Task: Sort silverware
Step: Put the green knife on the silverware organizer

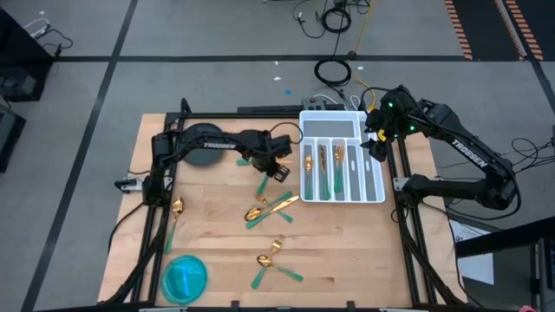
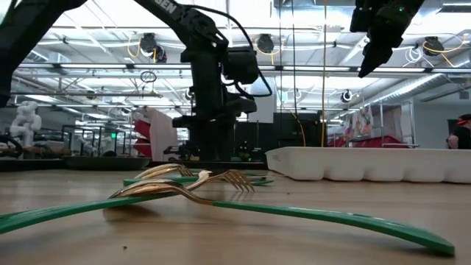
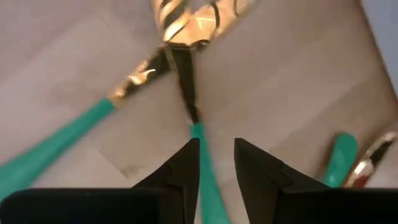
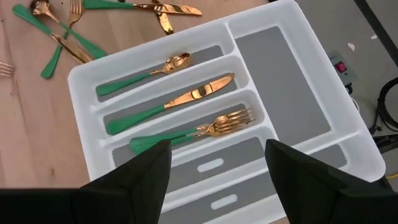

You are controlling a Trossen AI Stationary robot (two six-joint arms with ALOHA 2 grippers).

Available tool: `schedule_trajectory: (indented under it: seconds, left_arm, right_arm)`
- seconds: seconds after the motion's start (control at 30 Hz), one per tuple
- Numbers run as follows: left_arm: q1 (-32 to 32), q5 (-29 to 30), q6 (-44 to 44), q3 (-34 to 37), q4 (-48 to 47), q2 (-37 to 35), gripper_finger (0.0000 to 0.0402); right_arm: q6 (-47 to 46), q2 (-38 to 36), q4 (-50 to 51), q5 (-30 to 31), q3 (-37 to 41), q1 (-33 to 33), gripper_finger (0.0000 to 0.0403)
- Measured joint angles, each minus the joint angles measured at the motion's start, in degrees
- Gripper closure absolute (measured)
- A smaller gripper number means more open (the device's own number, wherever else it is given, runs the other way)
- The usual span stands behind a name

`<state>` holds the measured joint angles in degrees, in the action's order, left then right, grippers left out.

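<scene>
A white compartmented tray (image 1: 342, 119) is seen at the upper right of the high view, and three of its long slots are filled by gold-headed, green-handled pieces: a spoon (image 4: 144, 73), a knife (image 4: 173, 100) and two forks (image 4: 198, 132); the remaining slots show only grey liner. A blue round dish (image 1: 185, 278) is placed at the lower left of the wooden table (image 1: 347, 251). The left gripper (image 3: 214, 163) is lowered near the centre of the high view, just left of the tray, its fingers (image 3: 258, 171) set narrowly apart around the green handle (image 3: 208, 186) of a piece of silverware lying on the wood; whether the handle is actually pinched cannot be told. The right gripper (image 4: 214, 155) is held above the tray with its fingers spread wide and nothing between them. The loose silverware (image 1: 270, 206) is scattered across the middle of the table, with a single spoon (image 1: 176, 211) further left. Beyond the table, a grey floor with cables and a lit workshop are seen.
</scene>
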<state>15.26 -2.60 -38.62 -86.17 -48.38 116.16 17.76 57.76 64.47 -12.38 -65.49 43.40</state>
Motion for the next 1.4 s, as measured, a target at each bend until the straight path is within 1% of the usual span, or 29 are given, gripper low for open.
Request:
schedule_trajectory:
  seconds: [0.13, 0.27, 0.4, 0.53, 0.87, 0.97, 1.13, 1.3, 1.4]
  left_arm:
    - [1.4, -0.1, 0.1, 0.0, 0.1, 0.0, 0.0263]
    - [1.2, -0.2, 0.0, 0.0, 2.4, 0.3, 0.0237]
    - [0.3, 0.0, -1.4, 0.0, 2.1, 1.2, 0.0222]
    - [-0.7, 2.4, -2.5, 0.0, 0.9, 1.7, 0.0221]
    - [-0.7, 2.4, -2.8, 0.0, 0.1, 2.1, 0.0221]
    - [-0.6, 1.3, -2.2, 0.1, 0.1, 2.9, 0.0221]
    - [-0.8, 0.8, -2.2, 0.0, 0.5, 5.0, 0.0221]
    - [-0.6, -2.1, -1.5, -0.3, 0.3, 7.4, 0.0222]
    - [-0.5, -3.7, -1.5, -0.4, -0.5, 8.5, 0.0242]
  right_arm:
    - [-0.5, 0.0, 0.0, 0.0, 0.0, 0.0, 0.0149]
    - [-0.6, 0.0, 0.0, 0.0, 0.0, 0.0, 0.0149]
    - [-0.6, 0.0, 0.0, 0.0, 0.0, 0.0, 0.0149]
    - [-0.6, 0.0, 0.0, 0.0, 0.0, 0.0, 0.0149]
    - [-0.6, 0.0, 0.0, 0.0, 0.0, 0.0, 0.0149]
    - [-0.4, 0.0, 0.0, 0.0, 0.0, 0.0, 0.0149]
    - [-0.4, 0.0, 0.0, -0.1, 0.0, 0.0, 0.0149]
    - [-0.4, 0.0, 0.1, -0.1, 0.0, 0.0, 0.0149]
    - [-0.4, 0.0, 0.1, 0.0, 0.0, 0.0, 0.0149]
